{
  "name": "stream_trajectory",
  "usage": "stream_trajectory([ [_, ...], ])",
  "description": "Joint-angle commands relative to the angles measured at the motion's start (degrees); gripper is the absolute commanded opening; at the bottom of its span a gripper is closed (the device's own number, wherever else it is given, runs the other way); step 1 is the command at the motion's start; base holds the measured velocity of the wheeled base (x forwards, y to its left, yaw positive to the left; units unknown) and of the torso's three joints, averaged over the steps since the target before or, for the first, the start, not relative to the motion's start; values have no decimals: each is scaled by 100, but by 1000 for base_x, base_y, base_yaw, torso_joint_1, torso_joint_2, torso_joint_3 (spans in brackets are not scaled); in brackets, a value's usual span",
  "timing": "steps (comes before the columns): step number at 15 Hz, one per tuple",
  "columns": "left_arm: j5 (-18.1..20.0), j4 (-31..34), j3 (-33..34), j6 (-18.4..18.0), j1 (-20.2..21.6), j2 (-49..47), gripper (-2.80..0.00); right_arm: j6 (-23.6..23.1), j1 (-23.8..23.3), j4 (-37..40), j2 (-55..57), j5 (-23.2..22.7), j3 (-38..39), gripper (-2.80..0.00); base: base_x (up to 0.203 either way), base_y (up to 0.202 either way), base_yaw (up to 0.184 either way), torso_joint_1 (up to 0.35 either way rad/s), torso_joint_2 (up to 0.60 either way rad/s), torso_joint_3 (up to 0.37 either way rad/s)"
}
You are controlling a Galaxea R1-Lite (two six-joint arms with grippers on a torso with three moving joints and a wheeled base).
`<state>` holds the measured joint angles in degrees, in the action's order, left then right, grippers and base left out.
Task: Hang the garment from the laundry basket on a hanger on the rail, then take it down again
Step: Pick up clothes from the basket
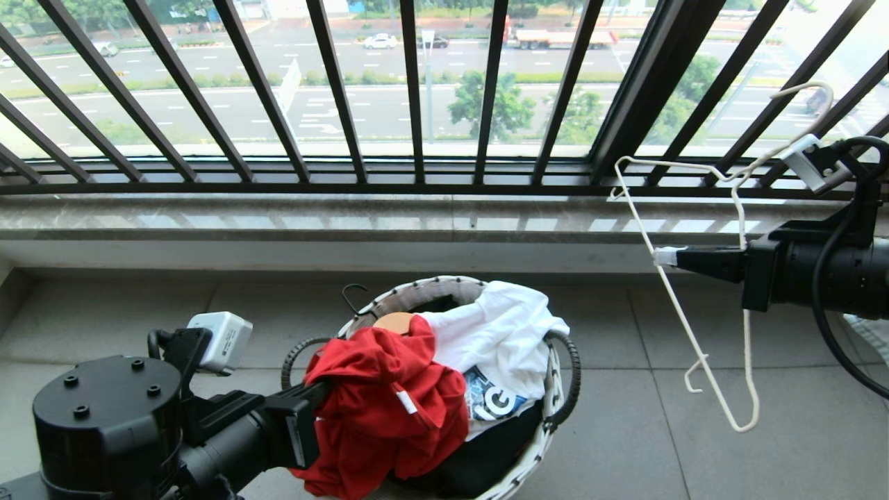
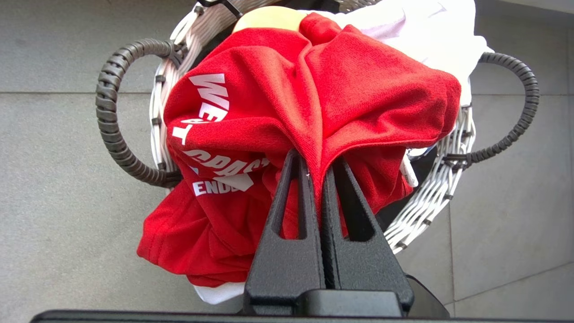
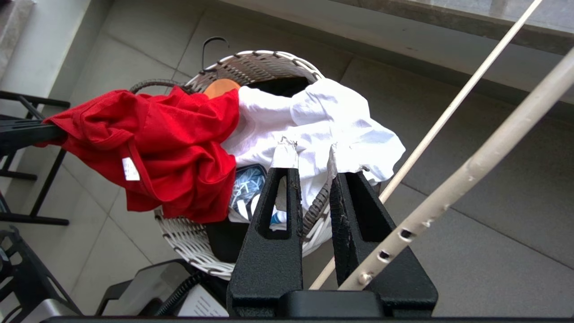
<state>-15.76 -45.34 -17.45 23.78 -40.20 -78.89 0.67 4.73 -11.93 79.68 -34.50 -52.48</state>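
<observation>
The red garment (image 1: pixel 389 403) hangs bunched over the near-left side of the laundry basket (image 1: pixel 444 283), white lettering showing in the left wrist view (image 2: pixel 206 103). My left gripper (image 1: pixel 325 396) reaches in from the lower left and is shut on a fold of the red cloth (image 2: pixel 316 157). My right gripper (image 1: pixel 663 257) stands out to the right at sill height, shut on the off-white wire hanger (image 1: pixel 698 345), which dangles tilted in the air (image 3: pixel 471 168). The rail is out of view.
A white T-shirt with blue print (image 1: pixel 500 326) and a black garment (image 1: pixel 479 458) fill the basket, beside a wooden hanger end (image 1: pixel 394 323). A black barred window railing (image 1: pixel 417 90) and stone sill (image 1: pixel 347 222) close off the far side. Grey tiles surround the basket.
</observation>
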Motion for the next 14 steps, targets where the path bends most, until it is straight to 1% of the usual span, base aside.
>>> stream_trajectory([
  [1, 423, -6, 122, 269, 304, 163, -280, 4, 2, -11, 4, -22, 1, -280, 0, 0, 0, 0, 0, 0],
  [2, 563, 3, 214, 286, 461, 127, -280, 4, 2, -11, 4, -22, 1, -280, 0, 0, 0, 0, 0, 0],
  [5, 600, 16, 335, 253, 565, -102, -280, 4, -7, -11, 4, -22, 0, -280, 0, 0, 0, 0, 0, 0],
  [6, 600, 45, 356, 141, 596, -163, 0, 4, -15, -11, -4, -22, -8, -280, 0, 0, 0, 0, 0, 0],
  [8, 600, 274, 317, -229, 609, -120, 0, 4, -16, -11, -5, -22, -17, -280, 0, 0, 0, 0, 0, 0],
  [10, 600, 559, 168, -440, 605, 130, 0, 4, -16, -11, -5, -22, -17, -280, 0, 0, 0, 0, 0, 0],
  [11, 602, 967, 15, -486, 602, 331, 0, 4, -16, -11, -5, -22, -17, -280, 0, 0, 0, 0, 0, 0],
  [13, 636, 2157, -529, -519, 582, 846, 0, 4, -16, -11, 4, -22, -17, -280, 0, 0, 0, 0, 0, 0],
  [14, 726, 2772, -870, -529, 517, 1052, 0, 4, -16, -11, 4, -22, -17, -280, 0, 0, 0, 0, 0, 0],
])
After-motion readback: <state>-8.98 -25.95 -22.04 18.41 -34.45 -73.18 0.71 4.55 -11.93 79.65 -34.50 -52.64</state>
